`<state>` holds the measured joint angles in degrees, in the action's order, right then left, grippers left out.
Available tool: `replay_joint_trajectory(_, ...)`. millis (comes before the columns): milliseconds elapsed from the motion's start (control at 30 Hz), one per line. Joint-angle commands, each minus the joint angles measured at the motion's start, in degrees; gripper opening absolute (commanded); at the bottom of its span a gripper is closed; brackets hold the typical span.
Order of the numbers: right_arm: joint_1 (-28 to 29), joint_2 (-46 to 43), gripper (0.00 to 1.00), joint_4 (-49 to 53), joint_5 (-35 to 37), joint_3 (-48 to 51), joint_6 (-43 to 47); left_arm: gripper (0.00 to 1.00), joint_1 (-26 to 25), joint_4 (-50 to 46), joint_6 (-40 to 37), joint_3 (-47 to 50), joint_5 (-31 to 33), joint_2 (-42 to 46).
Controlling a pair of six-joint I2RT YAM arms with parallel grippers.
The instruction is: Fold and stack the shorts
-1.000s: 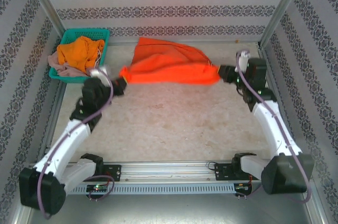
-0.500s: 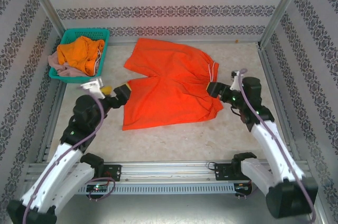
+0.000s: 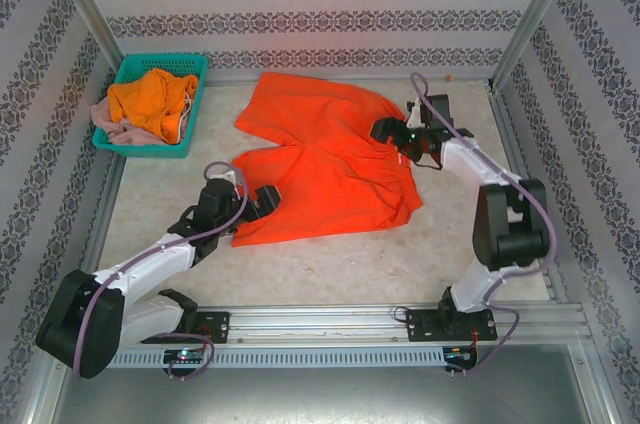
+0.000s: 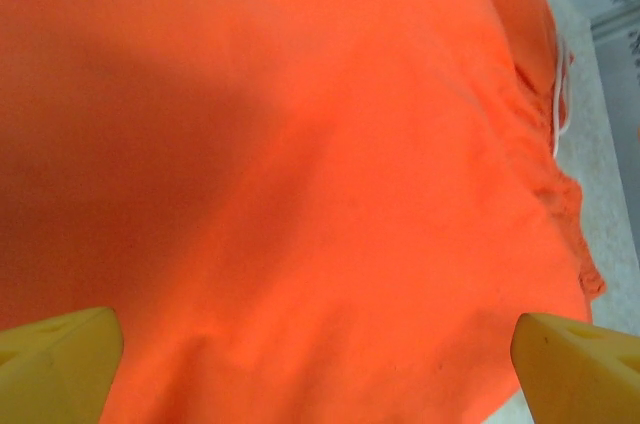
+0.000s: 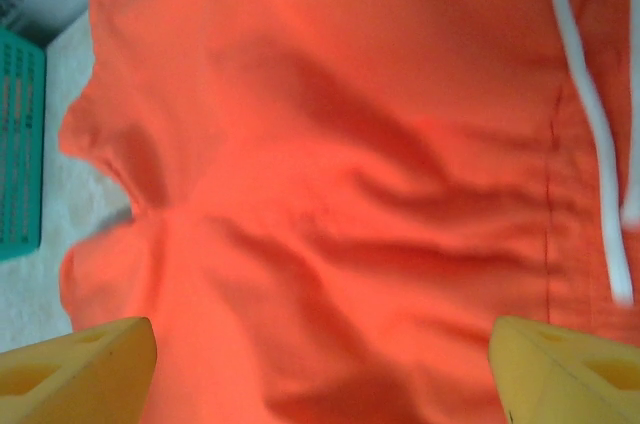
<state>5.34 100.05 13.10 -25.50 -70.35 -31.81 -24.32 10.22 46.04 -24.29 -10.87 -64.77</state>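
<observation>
The red-orange shorts (image 3: 325, 159) lie spread flat on the counter (image 3: 330, 254) near the teal basket (image 3: 165, 58), no fold yet. Both the left fingers (image 4: 60, 354) and right fingers (image 5: 75, 364) gape wide, gripping nothing. The orange shorts (image 3: 150, 99) and pink shorts (image 3: 103, 119) sit inside the basket, so nearly everything's left.

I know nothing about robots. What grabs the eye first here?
Red-orange shorts lie spread mid-table. The left gripper is open by a leg hem, and the right gripper is open at the waistband. A teal basket in the far left corner holds orange cloth and pink cloth.
</observation>
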Motion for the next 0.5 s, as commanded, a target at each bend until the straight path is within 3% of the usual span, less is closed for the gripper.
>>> replay_joint_trajectory(0,-1.40,7.57,0.86,0.65,-3.74,-7.78,-1.66,1.00,-2.48,5.59,3.19,1.62,1.07,-1.61)
replay_joint_trajectory(233,-4.13,22.75,0.86,3.51,-4.04,-22.03,-4.34,1.00,-4.60,5.32,4.36,4.52,2.15,-4.62)
replay_joint_trajectory(467,-5.82,32.31,0.85,7.65,-3.64,-31.46,-5.92,1.00,-4.78,2.09,5.91,8.07,4.82,-1.75)
